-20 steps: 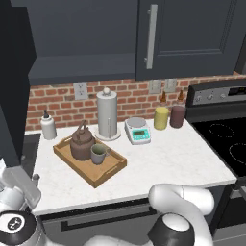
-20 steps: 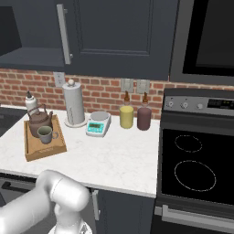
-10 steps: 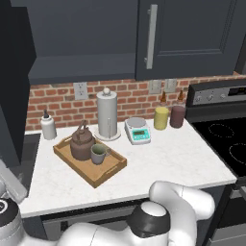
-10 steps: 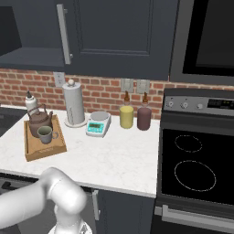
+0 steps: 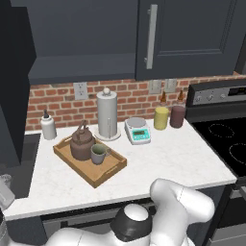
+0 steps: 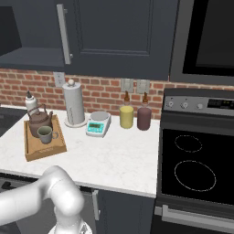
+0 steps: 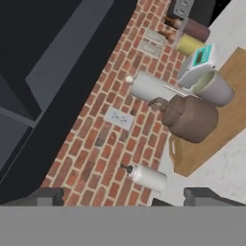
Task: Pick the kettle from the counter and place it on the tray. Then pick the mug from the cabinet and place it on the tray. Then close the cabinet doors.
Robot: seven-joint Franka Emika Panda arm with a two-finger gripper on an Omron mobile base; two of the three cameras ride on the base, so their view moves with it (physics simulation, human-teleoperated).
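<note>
White marbled counter (image 5: 158, 161) carries the tray (image 5: 111, 171); on it we see kettle (image 5: 81, 144) and mug (image 5: 98, 153) just beside each other. Gripper (image 7: 120, 198) jaws spread, holding nothing.

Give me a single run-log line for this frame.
kettle: on tray | mug: on tray beside kettle | cabinet doors: right one shut, left one open | hand: empty, open

Kettle (image 5: 82, 145) and mug (image 5: 98, 153) on tray (image 5: 108, 171)
</note>
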